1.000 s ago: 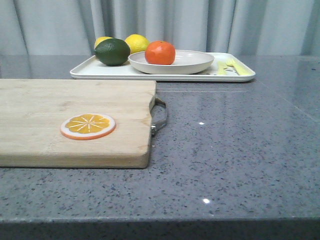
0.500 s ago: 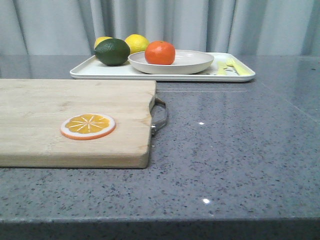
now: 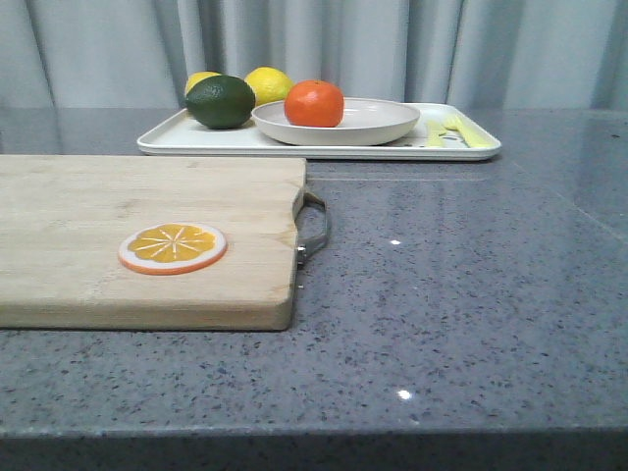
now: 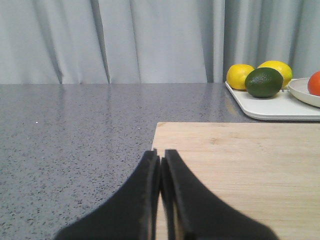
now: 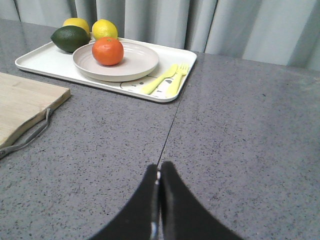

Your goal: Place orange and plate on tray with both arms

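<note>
The orange [image 3: 314, 103] sits in the off-white plate [image 3: 378, 126], and the plate rests on the white tray [image 3: 167, 140] at the back of the table. They also show in the right wrist view: the orange [image 5: 107, 51], the plate [image 5: 137, 62], the tray [image 5: 42, 61]. My left gripper [image 4: 161, 156] is shut and empty, low over the near corner of the wooden cutting board [image 4: 240, 160]. My right gripper [image 5: 159, 169] is shut and empty over bare grey table, well short of the tray. Neither gripper shows in the front view.
Two lemons [image 3: 267, 83] and a dark green avocado [image 3: 220, 101] lie on the tray's left part; a yellow fork and knife [image 5: 167, 80] lie on its right part. The cutting board [image 3: 147, 235] with a metal handle [image 3: 312, 229] carries an orange slice disc [image 3: 173, 246].
</note>
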Motion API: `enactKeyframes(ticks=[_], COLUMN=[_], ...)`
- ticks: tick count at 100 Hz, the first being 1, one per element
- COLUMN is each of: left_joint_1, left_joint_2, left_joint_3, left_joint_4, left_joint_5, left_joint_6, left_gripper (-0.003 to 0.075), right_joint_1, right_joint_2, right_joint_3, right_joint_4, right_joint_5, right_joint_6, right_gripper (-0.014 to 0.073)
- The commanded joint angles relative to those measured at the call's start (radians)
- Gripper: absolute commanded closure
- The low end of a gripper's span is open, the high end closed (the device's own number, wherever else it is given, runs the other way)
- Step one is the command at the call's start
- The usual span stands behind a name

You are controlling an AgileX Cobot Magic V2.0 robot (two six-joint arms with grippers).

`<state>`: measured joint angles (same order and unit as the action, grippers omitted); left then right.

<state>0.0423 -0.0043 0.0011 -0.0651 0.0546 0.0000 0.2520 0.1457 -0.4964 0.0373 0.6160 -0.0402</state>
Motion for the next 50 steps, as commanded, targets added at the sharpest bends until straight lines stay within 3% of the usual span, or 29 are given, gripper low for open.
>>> enactKeyframes(ticks=[1, 10, 34, 50], left_joint_1=[0.001, 0.001, 0.001, 0.001], left_joint_2=[-0.035, -0.035, -0.035, -0.035], left_joint_3=[0.009, 0.009, 0.009, 0.009], left_joint_4=[0.002, 0.002, 0.002, 0.002], left_joint_5=[-0.083, -0.083, -0.083, -0.083], left_joint_6=[0.0, 0.0, 0.0, 0.0], left_gripper=[0.0741, 0.074, 0.0741, 0.074], right_joint_1=[-0.002, -0.017, -0.085, -0.165], right_joint_2=[0.011, 0.011, 0.011, 0.004], right_joint_3=[-0.013, 0.036, 0.249, 0.334], right_joint_4=[-0.008, -0.008, -0.011, -0.079], right_joint_5=[-0.102, -0.209, -0.719, -0.793], right_joint_6=[-0.003, -0.003, -0.003, 0.04], right_gripper=[0.0661, 0.0661, 0.0661, 0.0661])
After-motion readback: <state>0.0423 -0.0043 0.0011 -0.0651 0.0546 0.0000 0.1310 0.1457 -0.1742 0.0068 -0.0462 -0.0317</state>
